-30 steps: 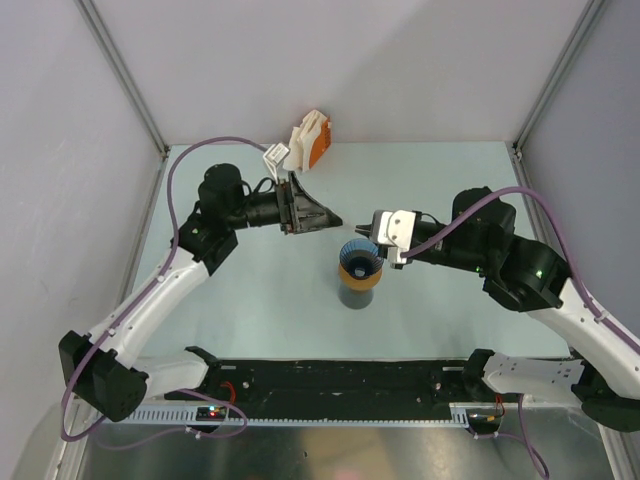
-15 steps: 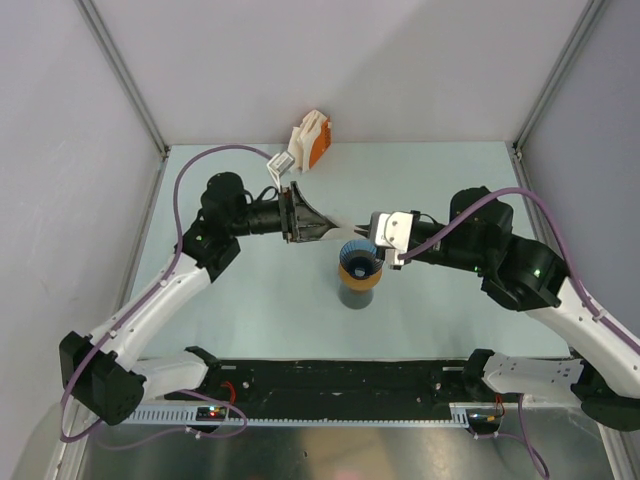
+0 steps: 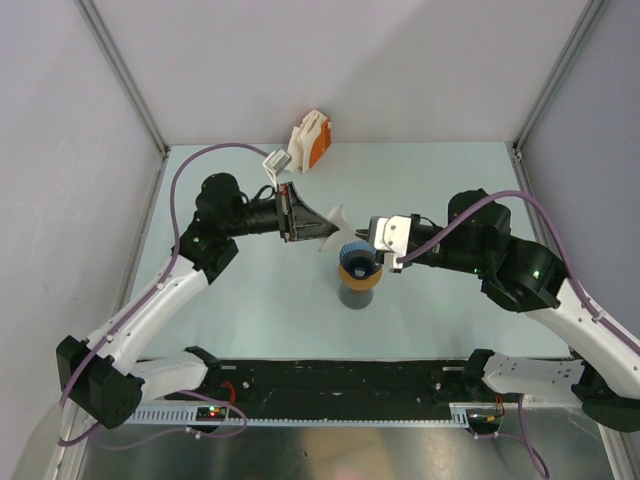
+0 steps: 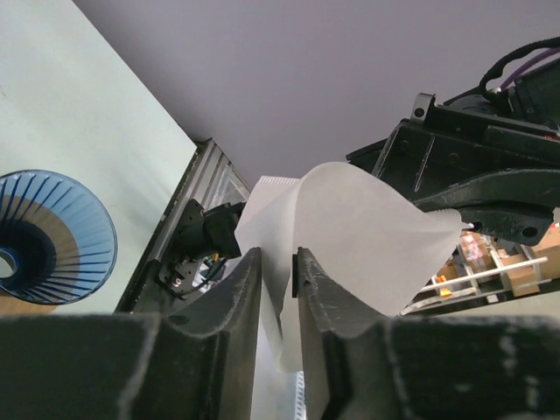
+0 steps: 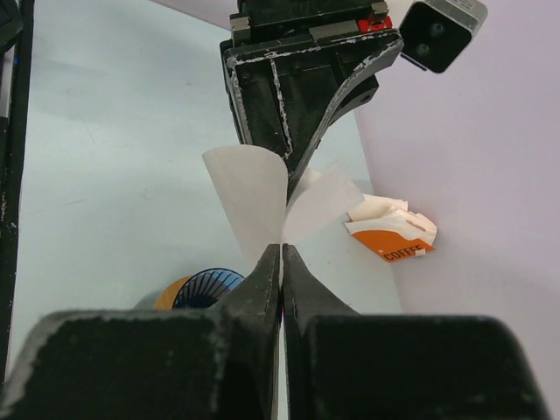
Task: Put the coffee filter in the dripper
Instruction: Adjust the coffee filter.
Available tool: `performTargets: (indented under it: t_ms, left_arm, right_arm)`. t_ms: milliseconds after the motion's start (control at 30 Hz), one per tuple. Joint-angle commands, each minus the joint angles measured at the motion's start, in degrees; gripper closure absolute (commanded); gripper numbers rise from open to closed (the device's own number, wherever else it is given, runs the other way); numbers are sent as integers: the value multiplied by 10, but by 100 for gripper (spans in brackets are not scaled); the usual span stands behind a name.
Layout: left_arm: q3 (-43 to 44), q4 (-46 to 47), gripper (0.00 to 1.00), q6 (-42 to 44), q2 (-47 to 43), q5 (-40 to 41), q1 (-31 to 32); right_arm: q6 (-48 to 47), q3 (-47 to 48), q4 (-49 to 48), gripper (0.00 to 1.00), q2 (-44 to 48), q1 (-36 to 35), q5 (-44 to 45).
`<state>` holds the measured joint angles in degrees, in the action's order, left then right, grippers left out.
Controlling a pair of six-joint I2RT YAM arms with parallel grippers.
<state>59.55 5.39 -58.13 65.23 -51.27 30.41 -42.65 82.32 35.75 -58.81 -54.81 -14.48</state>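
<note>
Mid-step: spreading the coffee filter (image 3: pixel 341 217) open in the air, just behind the dripper (image 3: pixel 358 254) and slightly above its mouth; not yet seated. Pinched from two sides; left gripper (image 4: pixel 278 267) narrowed onto one ply of the paper, a white bulge swelling out beyond the fingers; right gripper (image 5: pixel 281 254) closed almost to nothing on the opposite edge, two curled lobes fanning up from the tips. Judged from that: pulling the walls apart into a cone ahead of the drop.

Seen from the left wrist: the dripper's blue ribbed mouth empty, off to one side of the paper and lower. Directly under the dripper, an orange ring (image 3: pixel 358 277); under that, a dark grey cup (image 3: pixel 353 297); all three stacked upright on the table (image 3: pixel 270 300). Far behind the dripper, against the back wall, a white and orange packet (image 3: pixel 311 141), well apart from the stack.

Next, by judgement: bringing the point of the cone over the centre of the dripper's mouth; freeing one grip early, to avoid tearing or flattening the paper; lowering with the other down to contact with the ribs; then letting go and lifting clear without dragging the filter back out. Worth minding: a tall, probably light stack beneath the dripper, easy to knock with a finger; thin paper, likely to spring half shut once released.
</note>
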Motion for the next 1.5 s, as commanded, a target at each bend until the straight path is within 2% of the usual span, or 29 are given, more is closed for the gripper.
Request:
performTargets:
  t_ms: [0,167,267,367,400,467,533,700,900,967,1033,1067,1133,1267,1467]
  left_arm:
    - [0,22,77,2,-21,-1,2]
    - [4,22,96,14,-21,1,1]
    - [3,21,98,21,-22,0,0]
    - [2,20,61,37,-24,0,0]
    - [1,19,53,43,-24,0,1]
    - [3,15,45,55,-24,-2,0]
    - [6,14,44,69,-22,-7,2]
    - [12,3,49,108,-24,-13,19]
    - [11,-9,71,143,-33,-17,32]
    - [8,-14,75,150,-36,-20,32]
    - [6,-18,61,159,-41,-21,32]
    - [6,-22,51,168,-44,-20,32]
    - [8,-33,42,188,-48,-16,32]
    - [22,-56,38,223,-44,-14,32]
    - [48,-97,42,281,-36,-8,47]
  right_arm:
    - [-6,1,-2,100,15,-1,-3]
    - [9,2,8,100,21,0,-10]
    - [15,2,15,100,26,5,-20]
    - [21,3,19,100,31,14,-44]
    - [24,4,20,100,32,18,-54]
    - [27,6,22,100,32,26,-76]
    - [30,10,25,100,29,34,-95]
    - [34,21,30,100,19,44,-119]
    - [39,37,45,100,10,57,-141]
    - [40,43,52,100,9,64,-145]
    - [40,51,64,100,8,75,-159]
    - [39,55,70,100,8,81,-171]
    - [36,64,89,100,7,92,-198]
    - [31,69,110,100,7,99,-238]
    - [46,72,100,100,-2,100,-256]
